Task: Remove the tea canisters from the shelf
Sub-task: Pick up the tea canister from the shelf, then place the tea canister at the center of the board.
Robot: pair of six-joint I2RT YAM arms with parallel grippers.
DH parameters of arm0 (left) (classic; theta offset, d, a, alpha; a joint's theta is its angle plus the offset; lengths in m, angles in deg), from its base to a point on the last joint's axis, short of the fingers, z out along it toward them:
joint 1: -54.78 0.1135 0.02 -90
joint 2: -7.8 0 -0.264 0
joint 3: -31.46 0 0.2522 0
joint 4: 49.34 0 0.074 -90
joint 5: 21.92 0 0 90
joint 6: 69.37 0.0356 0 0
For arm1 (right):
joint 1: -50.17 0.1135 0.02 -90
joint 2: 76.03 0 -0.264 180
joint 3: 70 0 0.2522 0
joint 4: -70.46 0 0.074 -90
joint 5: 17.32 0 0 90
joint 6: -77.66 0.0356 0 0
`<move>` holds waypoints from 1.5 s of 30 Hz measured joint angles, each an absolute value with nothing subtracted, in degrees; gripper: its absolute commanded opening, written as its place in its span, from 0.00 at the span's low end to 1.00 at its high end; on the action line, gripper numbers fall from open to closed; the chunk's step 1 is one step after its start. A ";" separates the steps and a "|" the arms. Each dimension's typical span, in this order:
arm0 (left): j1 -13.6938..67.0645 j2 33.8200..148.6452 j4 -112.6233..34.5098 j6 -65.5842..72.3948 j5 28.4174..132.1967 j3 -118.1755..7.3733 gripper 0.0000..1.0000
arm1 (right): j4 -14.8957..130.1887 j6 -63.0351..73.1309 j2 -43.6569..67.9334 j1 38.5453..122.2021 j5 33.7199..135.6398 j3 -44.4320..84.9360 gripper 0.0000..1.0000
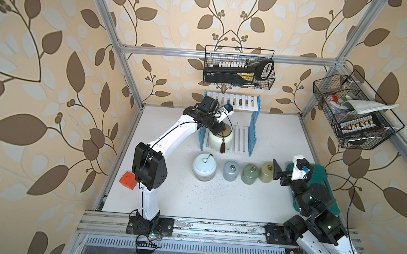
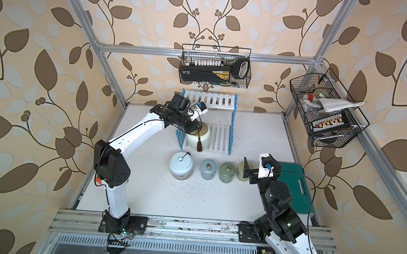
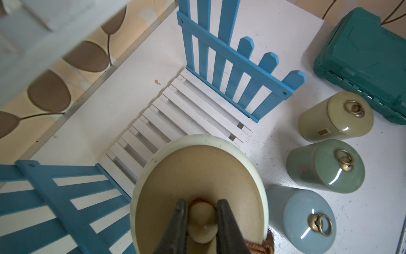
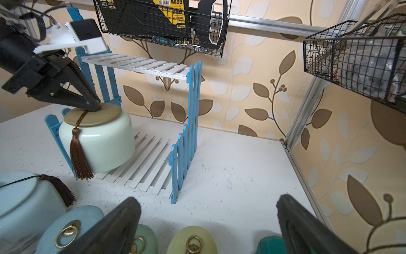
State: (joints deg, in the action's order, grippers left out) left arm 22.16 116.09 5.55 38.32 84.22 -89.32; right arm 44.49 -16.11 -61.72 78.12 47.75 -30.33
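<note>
The left gripper pinches the knob of the cream jar, which is lifted above the shelf's lower tier. The right gripper gapes wide, empty.

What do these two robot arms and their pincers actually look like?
The left arm and right arm have white shells, black joint housings and thin black cables. The left gripper and right gripper each have two flat, black, tapering fingers below a white camera bracket.

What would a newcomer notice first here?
The left gripper is shut on the lid knob of the cream canister, lifted above the shelf's lower tier. In front, four more canisters stand in a row: white-blue, light blue, dark green, yellow-green. The right gripper hangs open beside them.
</note>
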 measured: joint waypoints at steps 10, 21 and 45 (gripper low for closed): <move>22.16 111.98 11.52 39.11 84.61 -94.96 0.00 | 44.49 -16.28 -61.61 78.12 47.60 -30.37 0.99; 23.36 102.76 21.18 41.73 85.27 -94.78 0.00 | 44.51 -16.28 -61.22 78.09 47.58 -30.37 0.99; 39.32 77.82 26.73 44.05 90.58 -68.84 0.00 | 44.53 -16.28 -60.21 77.79 47.60 -30.41 0.99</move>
State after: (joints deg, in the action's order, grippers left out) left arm 39.32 77.82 26.73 44.05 90.58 -68.84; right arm 44.53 -16.28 -60.21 77.79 47.60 -30.41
